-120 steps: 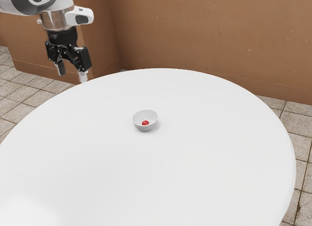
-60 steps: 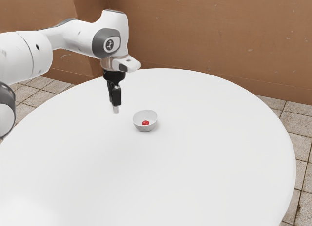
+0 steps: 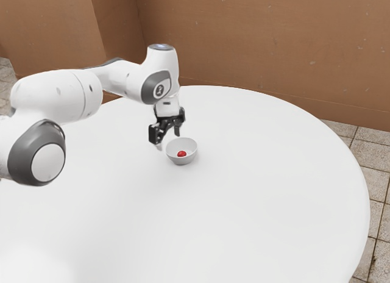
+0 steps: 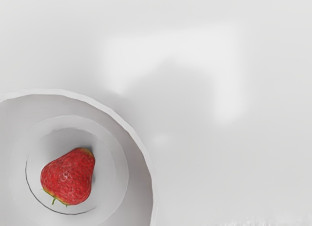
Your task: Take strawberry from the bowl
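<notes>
In the exterior view, you had the strawberry (image 3: 181,154) in the bowl (image 3: 181,161), and the bowl on the far half of the table (image 3: 244,204). Behind the table stood the wall (image 3: 262,45); floor (image 3: 375,155) lay past the table toward the exterior view's right.

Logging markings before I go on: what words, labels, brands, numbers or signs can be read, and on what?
Readable text: none.
Arm: a small emblem on its dark grey patch, too small to read.
Bowl: none seen.
Strawberry: none seen.
Table: none seen.
</notes>
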`<state>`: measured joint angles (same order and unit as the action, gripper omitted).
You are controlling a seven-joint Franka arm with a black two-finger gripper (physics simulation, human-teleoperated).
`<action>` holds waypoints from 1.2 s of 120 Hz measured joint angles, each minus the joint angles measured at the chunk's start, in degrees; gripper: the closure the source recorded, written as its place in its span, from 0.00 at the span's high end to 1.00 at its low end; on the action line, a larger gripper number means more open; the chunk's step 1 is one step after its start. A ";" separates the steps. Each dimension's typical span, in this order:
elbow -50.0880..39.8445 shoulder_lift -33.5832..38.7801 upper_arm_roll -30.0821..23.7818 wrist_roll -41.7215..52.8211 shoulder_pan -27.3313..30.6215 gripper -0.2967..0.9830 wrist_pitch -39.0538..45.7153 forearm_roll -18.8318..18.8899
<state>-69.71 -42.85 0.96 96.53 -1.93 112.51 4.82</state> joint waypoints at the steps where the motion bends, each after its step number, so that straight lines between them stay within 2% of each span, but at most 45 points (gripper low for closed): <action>1: 0.15 -0.20 0.00 0.67 0.01 0.77 0.36 0.00; 16: 4.66 -5.09 -0.13 9.98 0.92 0.76 4.67 -0.12; 39: 5.07 -6.77 -0.16 20.73 1.03 0.76 9.02 -0.55; 60: 2.45 -4.99 0.96 27.53 0.82 0.60 10.73 -2.36; 90: 1.62 -4.91 1.24 33.95 0.39 0.51 11.64 -3.78; 144: 1.66 -6.50 1.20 39.32 -0.09 0.49 12.43 -4.53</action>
<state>-68.05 -49.34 2.16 135.84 -2.02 124.94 0.29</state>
